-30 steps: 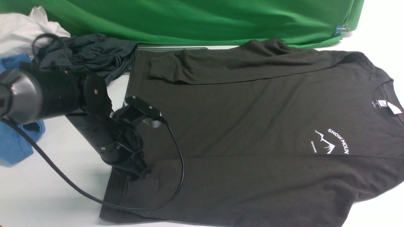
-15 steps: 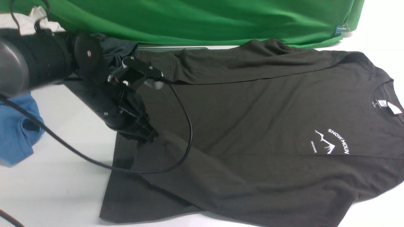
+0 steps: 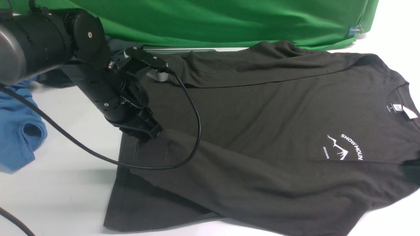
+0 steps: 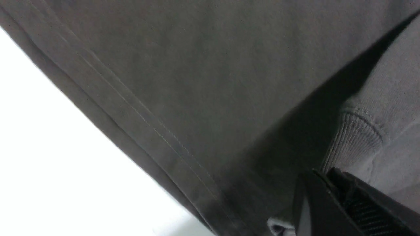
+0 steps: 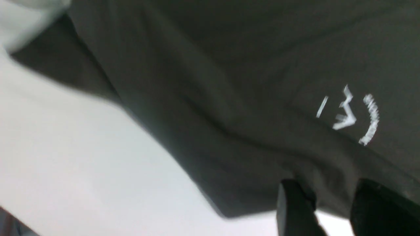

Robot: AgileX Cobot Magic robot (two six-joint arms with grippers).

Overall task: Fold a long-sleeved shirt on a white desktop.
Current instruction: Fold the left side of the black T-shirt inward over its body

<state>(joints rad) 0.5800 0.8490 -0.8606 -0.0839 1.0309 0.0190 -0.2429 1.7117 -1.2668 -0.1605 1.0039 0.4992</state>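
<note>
The long-sleeved shirt (image 3: 262, 108) lies flat on the white desktop (image 3: 65, 183), collar to the right and hem to the left. Its far sleeve is folded across the top. My left gripper (image 3: 154, 133) is shut on the ribbed cuff (image 4: 356, 131) of the near sleeve, holding it just above the shirt's body near the hem. That sleeve slants from the cuff down to the right. In the right wrist view my right gripper (image 5: 331, 190) stands open at the shirt's near edge below the white print (image 5: 357, 114), with desktop showing between its fingers. In the front view it is only a dark blur (image 3: 412, 172).
A blue garment (image 3: 19, 131) lies at the left edge. A slate-grey garment (image 3: 54, 80) sits behind my left arm. The green backdrop (image 3: 213, 19) hangs along the back, with a grey hatch (image 3: 183, 49) under it. My left arm's cable (image 3: 195, 131) loops over the shirt.
My left gripper has lifted the near sleeve's cuff from the front hem corner and carried it away from me onto the shirt's body. A dark blur has appeared at the right edge.
</note>
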